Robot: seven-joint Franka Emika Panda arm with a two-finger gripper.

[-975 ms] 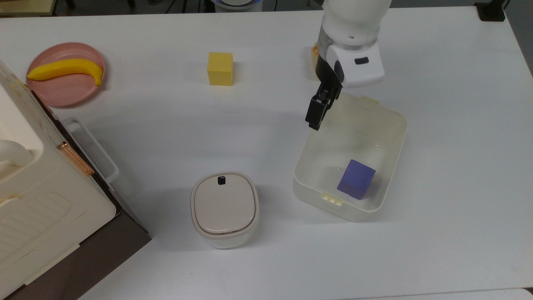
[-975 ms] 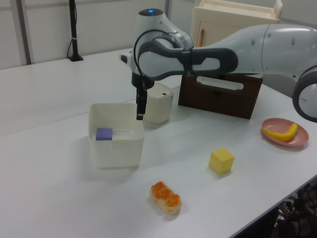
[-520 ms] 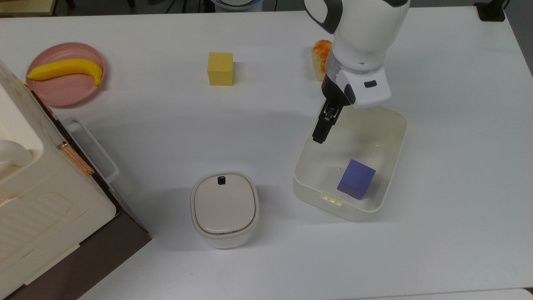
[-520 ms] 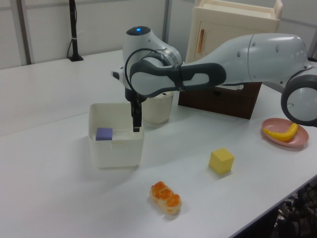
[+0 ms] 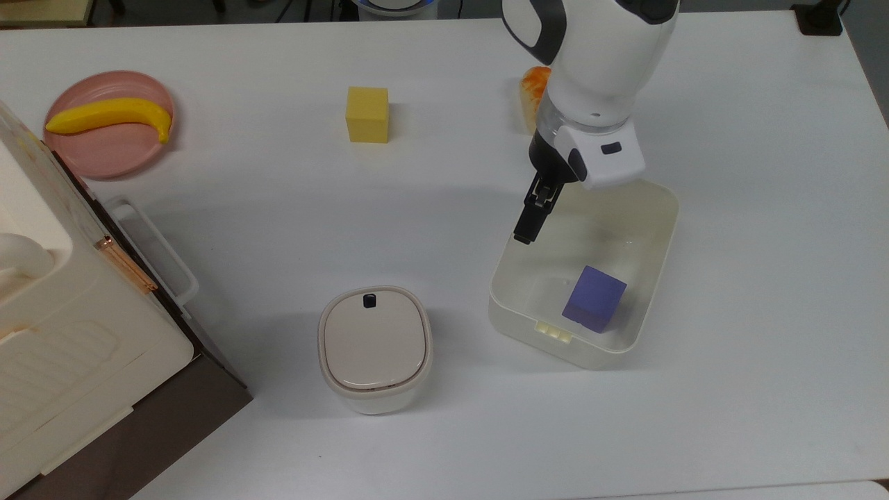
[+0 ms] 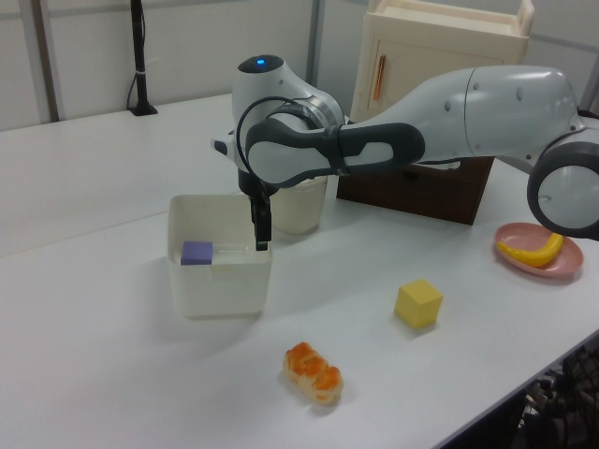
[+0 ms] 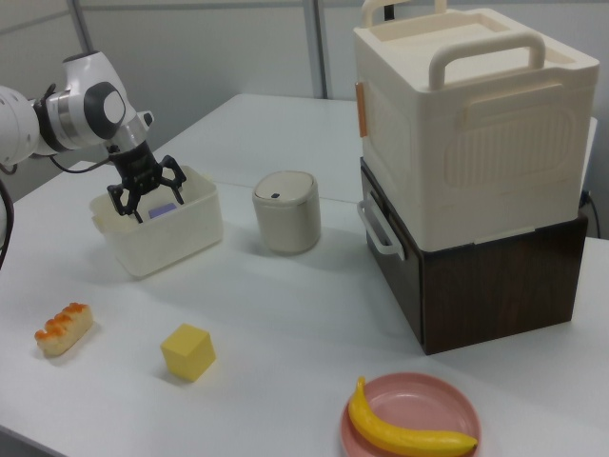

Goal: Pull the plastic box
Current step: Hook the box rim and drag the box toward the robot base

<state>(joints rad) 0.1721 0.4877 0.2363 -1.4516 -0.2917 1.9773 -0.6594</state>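
Observation:
The plastic box (image 5: 665, 229) is a cream-white open tub on the white table, with a purple cube (image 5: 594, 298) lying inside it. It is also in the left view (image 6: 220, 281) and the right view (image 7: 166, 238). My gripper (image 5: 529, 214) hangs low at the box's wall on the top view's left, near the far corner. The right view shows the gripper (image 7: 146, 202) open, its black fingers spread along that wall. In the left view the gripper (image 6: 260, 245) reaches down to the rim; I cannot tell whether it touches the wall.
A lidded canister (image 5: 375, 347) stands to the top view's left of the box. A yellow cube (image 5: 367, 114), a sushi piece (image 5: 533, 94) and a pink plate (image 5: 104, 149) with a banana (image 5: 111, 114) lie farther off. A big cream-and-brown appliance (image 5: 69, 333) fills the top view's lower left.
The gripper came down from above the box's far corner to rim level, then edged slightly toward the top view's left. The box and cube have not moved.

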